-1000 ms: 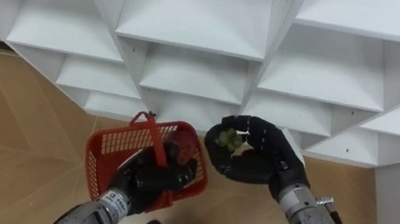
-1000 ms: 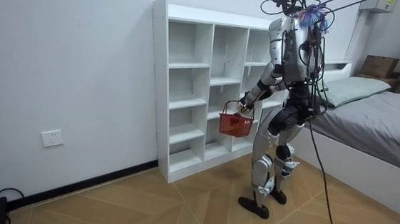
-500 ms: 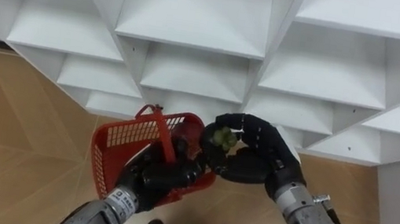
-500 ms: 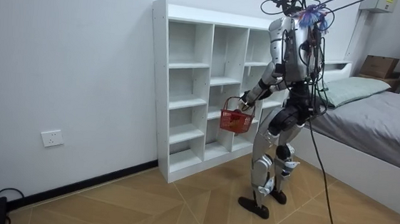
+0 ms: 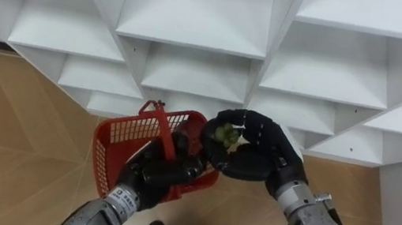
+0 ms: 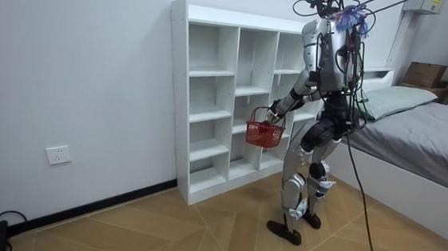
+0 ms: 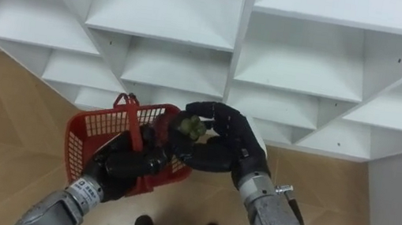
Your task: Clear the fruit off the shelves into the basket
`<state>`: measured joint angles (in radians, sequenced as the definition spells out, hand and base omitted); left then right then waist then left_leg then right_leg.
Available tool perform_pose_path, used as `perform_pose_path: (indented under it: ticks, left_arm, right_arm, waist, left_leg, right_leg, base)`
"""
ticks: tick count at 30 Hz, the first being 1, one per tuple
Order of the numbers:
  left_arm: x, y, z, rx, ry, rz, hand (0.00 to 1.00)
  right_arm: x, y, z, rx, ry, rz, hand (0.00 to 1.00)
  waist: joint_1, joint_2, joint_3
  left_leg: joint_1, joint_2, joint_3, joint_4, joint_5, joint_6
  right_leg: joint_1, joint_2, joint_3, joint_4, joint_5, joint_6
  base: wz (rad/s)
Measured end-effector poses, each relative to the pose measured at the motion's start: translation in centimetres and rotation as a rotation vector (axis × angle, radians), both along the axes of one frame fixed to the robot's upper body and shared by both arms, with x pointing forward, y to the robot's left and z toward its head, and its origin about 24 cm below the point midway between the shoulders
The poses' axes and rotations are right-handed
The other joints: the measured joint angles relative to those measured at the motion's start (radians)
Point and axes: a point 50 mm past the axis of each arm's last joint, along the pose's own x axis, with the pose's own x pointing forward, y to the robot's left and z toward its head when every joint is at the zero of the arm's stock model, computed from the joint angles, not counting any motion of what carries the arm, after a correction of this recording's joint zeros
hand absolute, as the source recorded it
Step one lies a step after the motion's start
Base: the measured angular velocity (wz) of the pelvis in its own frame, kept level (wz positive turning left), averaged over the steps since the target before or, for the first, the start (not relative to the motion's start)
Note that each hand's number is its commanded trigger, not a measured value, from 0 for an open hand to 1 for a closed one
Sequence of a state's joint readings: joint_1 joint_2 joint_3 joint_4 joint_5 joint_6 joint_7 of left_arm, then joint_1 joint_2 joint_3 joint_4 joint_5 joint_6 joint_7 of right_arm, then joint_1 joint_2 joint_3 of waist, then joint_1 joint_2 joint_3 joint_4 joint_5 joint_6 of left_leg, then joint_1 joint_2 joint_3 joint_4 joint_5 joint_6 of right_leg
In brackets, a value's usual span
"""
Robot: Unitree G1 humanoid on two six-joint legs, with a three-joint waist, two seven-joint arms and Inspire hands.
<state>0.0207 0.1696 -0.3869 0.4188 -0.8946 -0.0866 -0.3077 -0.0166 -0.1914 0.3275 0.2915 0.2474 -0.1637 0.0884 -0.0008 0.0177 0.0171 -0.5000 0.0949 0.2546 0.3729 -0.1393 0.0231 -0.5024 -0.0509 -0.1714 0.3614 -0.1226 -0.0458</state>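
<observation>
Standing on the wooden floor [image 5: 8, 123] close before the white closet [image 5: 195, 16], the robot carried a red basket [image 5: 117, 148] by its handle [image 5: 159, 122], with the left hand [image 5: 153, 176] curled shut round that handle. The right hand [image 5: 256, 159] had its fingers and thumb curled round a small bunch of green grapes [image 5: 224, 136]. The bunch was held at the basket's right rim, beside the opening and not yet inside.

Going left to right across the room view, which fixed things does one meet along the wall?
In order: wall socket → closet → bed. The red basket hangs in front of the closet, so it is left out.
</observation>
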Motion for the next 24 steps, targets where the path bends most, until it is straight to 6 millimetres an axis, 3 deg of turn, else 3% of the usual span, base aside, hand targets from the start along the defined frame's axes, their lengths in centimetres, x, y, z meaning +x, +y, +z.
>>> perform_pose_path:
  ticks: [24]
  left_arm:
    - [-0.07,0.73,0.57,0.017,-0.033,-0.017,1.00]
  right_arm:
    - [-0.31,-0.17,0.47,-0.008,-0.037,0.031,1.00]
  waist:
    - [0.005,0.002,-0.0013]
  left_leg:
    - [0.003,0.000,0.000,-0.001,0.000,0.000]
  right_leg:
    - [-0.001,0.002,0.009,0.002,0.001,-0.001]
  base:
    - [0.00]
